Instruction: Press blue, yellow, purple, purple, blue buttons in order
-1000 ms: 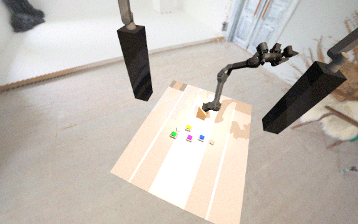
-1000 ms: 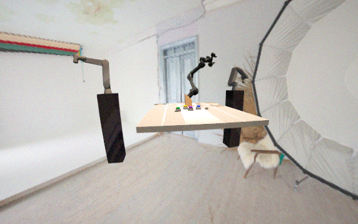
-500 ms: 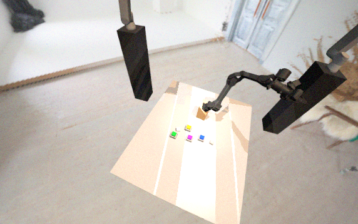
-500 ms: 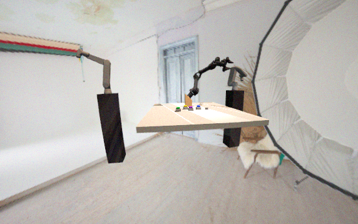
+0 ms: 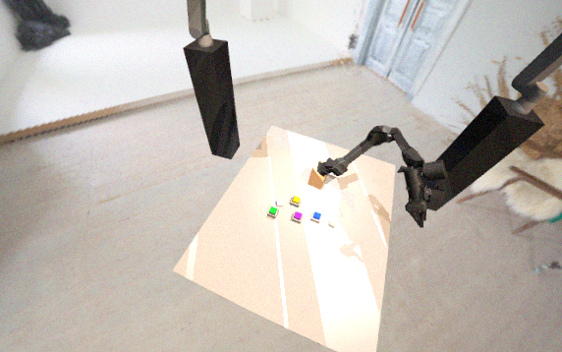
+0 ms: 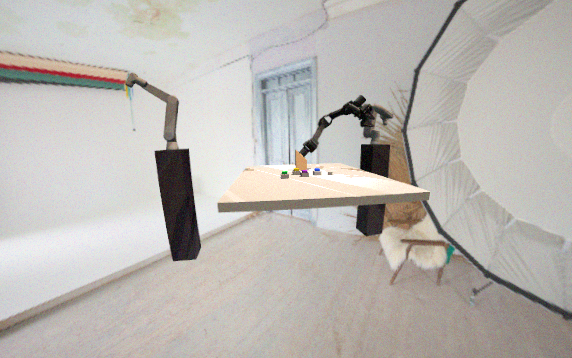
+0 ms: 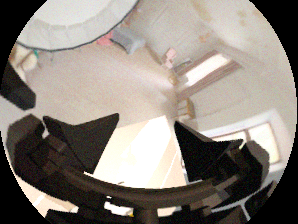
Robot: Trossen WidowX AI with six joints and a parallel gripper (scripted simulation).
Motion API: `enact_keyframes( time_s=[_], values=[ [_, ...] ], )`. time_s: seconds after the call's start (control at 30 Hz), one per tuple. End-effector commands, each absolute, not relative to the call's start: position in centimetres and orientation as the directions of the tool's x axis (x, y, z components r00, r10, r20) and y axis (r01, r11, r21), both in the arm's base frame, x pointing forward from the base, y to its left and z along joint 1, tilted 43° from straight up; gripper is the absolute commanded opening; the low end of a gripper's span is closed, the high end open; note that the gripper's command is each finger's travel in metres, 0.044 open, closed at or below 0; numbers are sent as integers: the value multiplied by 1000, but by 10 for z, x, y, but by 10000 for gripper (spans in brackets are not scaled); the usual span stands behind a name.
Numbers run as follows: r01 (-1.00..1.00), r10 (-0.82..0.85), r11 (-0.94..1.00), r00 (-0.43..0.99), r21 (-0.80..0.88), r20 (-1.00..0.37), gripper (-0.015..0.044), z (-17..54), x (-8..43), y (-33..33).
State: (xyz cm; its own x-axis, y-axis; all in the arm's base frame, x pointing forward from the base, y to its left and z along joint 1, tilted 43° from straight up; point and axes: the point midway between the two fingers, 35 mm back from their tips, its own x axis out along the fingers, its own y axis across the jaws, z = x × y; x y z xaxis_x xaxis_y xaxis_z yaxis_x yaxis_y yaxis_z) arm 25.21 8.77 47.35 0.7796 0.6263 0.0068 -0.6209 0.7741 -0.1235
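Note:
The blue button point(image 5: 316, 215) point(image 6: 317, 170), yellow button point(image 5: 296, 200) point(image 6: 296, 170) and purple button point(image 5: 298, 215) point(image 6: 305, 172) stand on the table point(image 5: 236, 246) point(image 6: 320, 201). The green button point(image 5: 272, 210) point(image 6: 284, 173) is beside them. All look unpressed at this size. My gripper point(image 5: 419, 216) point(image 6: 368, 119) point(image 7: 147, 120) is open and empty, high up and well away from the buttons. In the top view it shows beyond the table's right edge. The wrist view looks over the table toward the room; its gripper parts hide most of the buttons' area.
A small pale block point(image 5: 279, 203) lies by the green and yellow buttons, another point(image 5: 332, 224) point(image 6: 330, 173) beside the blue one. A tan upright wedge point(image 5: 316, 179) point(image 6: 301, 160) stands by my arm's base. Two black pedestals point(image 5: 212, 98) point(image 5: 472, 147) with other arms flank the table.

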Motion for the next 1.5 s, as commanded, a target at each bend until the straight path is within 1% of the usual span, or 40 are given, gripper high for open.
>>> enact_keyframes(
  time_s=[0.0,0.13,0.23,0.33,0.43,0.53,0.63,0.7,0.83,0.9,1.03,1.3,1.33,1.47],
  values=[
    [-582,572,813,802,-12,-175,400,412,291,66],
    [-519,522,847,772,114,-362,400,344,316,40],
    [-452,497,865,713,217,-494,400,291,323,19],
    [-364,488,873,622,326,-612,400,236,320,-1],
    [-249,505,862,499,442,-704,400,183,304,-18],
    [-99,558,821,349,563,-753,400,133,275,-29],
    [45,631,755,222,655,-743,400,101,244,-33],
    [85,654,732,190,676,-732,400,94,236,-32],
    [89,657,729,187,678,-731,400,93,235,-32],
    [90,655,730,187,677,-732,348,86,238,-26],
    [88,658,728,189,680,-729,242,50,246,7],
    [88,658,728,189,680,-729,32,49,246,9],
    [88,658,728,189,680,-729,20,49,246,9],
    [88,658,728,189,680,-729,20,49,246,9]
  ],
)
